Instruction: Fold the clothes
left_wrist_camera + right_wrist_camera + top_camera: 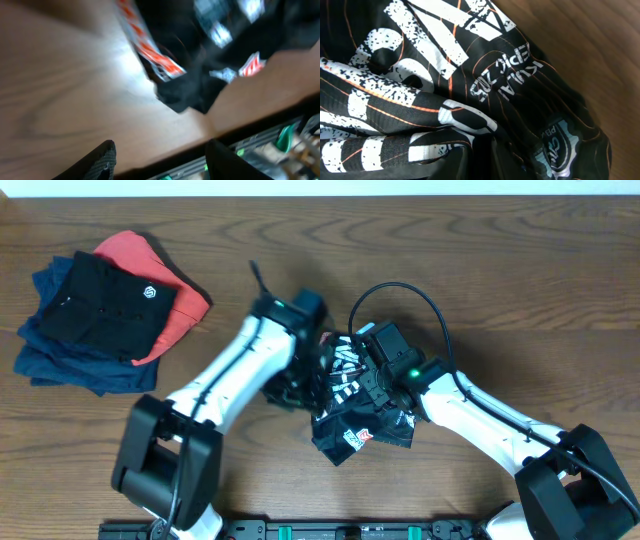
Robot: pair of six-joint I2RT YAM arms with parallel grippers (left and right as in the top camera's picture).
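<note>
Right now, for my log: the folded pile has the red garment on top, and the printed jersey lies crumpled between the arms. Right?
No: the overhead view shows the black shirt on top, with the red garment beneath it; the part about the jersey is right.

Overhead: fixed, far, straight down on the whole table [500,270]. Left wrist: low, oblique, near, blurred. Right wrist: very close on the shirt [445,100] (shared by all three views).
</note>
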